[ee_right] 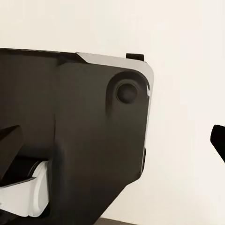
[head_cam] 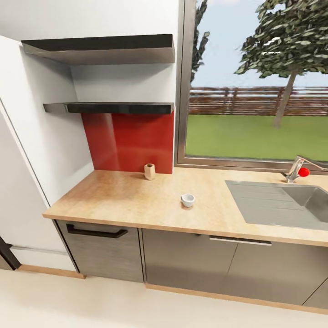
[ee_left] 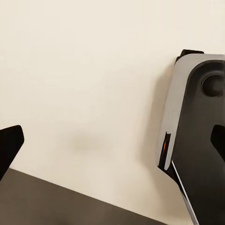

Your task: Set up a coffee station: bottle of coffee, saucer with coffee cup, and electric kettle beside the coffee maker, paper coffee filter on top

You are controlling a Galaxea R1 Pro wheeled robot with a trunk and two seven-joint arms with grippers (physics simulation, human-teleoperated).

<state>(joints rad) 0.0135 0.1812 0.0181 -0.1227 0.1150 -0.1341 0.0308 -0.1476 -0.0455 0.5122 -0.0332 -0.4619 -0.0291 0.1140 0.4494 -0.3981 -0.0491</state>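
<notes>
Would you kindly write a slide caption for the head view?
White cup and small tan jar on a wooden countertop, beside the sink, under two dark shelves.

Counting now | one coffee cup (head_cam: pixel 187 199) sitting on one worktop (head_cam: pixel 136 200) | one small tan bottle (head_cam: pixel 149 171) standing by the red panel | two shelves (head_cam: pixel 109 107) hanging | one sink (head_cam: pixel 282 202) | one tap (head_cam: pixel 298 167)

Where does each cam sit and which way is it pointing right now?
Head: up on the robot, facing forward and down at the kitchen countertop, coffee cup, sink, shelves.
Left wrist: near the left gripper, facing down at pale floor; robot's base shows.
Right wrist: same downward look; base shows.
Shared: both wrist views catch the base and floor.
</notes>
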